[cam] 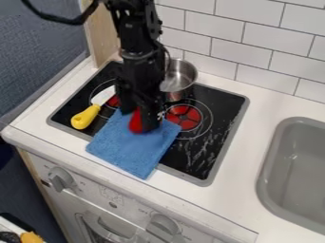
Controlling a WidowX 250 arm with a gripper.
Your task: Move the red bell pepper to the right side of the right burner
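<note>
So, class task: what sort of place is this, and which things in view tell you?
Probably a toy kitchen: a black stovetop with red burners, a metal pot on it, and a grey sink set into the counter.

1. No text, number or sign can be clearly read.
2. Tiny marks are seen on the white front panel (pixel 86 191) at the lower left, beside 2 grey knobs (pixel 60 179).
3. Between the knobs, a faint printed patch (pixel 111 194) is seen, too small to be made out.
</note>
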